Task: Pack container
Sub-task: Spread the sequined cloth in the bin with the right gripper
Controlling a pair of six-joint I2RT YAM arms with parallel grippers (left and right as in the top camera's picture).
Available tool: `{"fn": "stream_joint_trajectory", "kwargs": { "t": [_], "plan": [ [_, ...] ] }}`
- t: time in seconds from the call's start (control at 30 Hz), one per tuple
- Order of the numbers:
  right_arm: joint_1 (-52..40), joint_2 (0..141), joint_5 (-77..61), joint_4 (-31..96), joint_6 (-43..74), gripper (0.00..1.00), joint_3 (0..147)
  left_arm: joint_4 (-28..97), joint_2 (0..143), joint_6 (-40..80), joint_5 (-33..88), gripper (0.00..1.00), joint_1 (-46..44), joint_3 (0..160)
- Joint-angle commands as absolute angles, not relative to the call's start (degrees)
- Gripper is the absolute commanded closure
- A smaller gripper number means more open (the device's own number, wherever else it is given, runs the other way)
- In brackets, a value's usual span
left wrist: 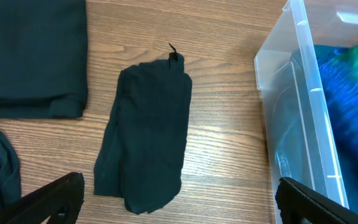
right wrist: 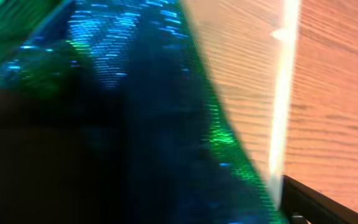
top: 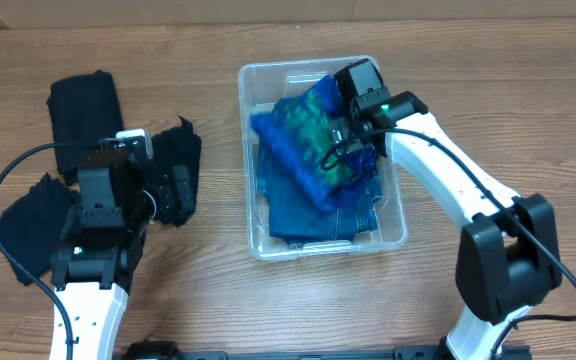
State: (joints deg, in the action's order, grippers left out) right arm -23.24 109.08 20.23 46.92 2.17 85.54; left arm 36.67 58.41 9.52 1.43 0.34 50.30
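The clear container (top: 246, 160) stands at the table's middle with folded denim (top: 308, 218) inside. A blue-green cloth (top: 303, 140) lies bunched and blurred over the denim at the far end. My right gripper (top: 353, 145) is down in the container at this cloth. In the right wrist view the cloth (right wrist: 135, 74) fills the left and middle of the frame and hides one finger; the other finger sits wide at the edge, so the jaws (right wrist: 179, 196) look open. The container rim (right wrist: 288, 81) shows beside it. My left gripper (left wrist: 179, 193) is open and empty above a small black cloth (left wrist: 148, 137).
A folded black garment (top: 83, 105) lies at the far left, also in the left wrist view (left wrist: 33, 56). A crumpled black piece (top: 28, 225) lies near the left arm. The container wall (left wrist: 291, 93) is close on the left gripper's right.
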Motion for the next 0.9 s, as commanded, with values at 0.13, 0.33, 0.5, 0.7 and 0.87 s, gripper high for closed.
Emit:
{"fn": "stream_joint_trajectory", "kwargs": {
  "t": [0.13,0.33,0.5,0.7,0.87],
  "plan": [
    [-23.07,108.25,36.77,44.01,10.15,0.0,86.0,36.18,58.78,10.31,1.04,0.0,-0.03,51.88],
    [-23.49,106.43,35.05,40.97,8.43,0.0,86.3,36.18,58.78,10.31,1.04,0.0,-0.03,51.88],
    [-24.77,102.94,24.36,41.08,2.59,0.0,88.23,36.18,58.78,10.31,1.04,0.0,-0.03,51.88],
    [-27.38,96.62,9.5,41.95,-9.19,0.0,88.23,36.12,58.78,10.31,1.04,0.0,-0.03,51.88],
    [-30.63,92.66,8.36,42.98,-11.64,0.0,88.23,36.16,58.78,10.31,1.04,0.0,-0.03,51.88]
  ]
}}
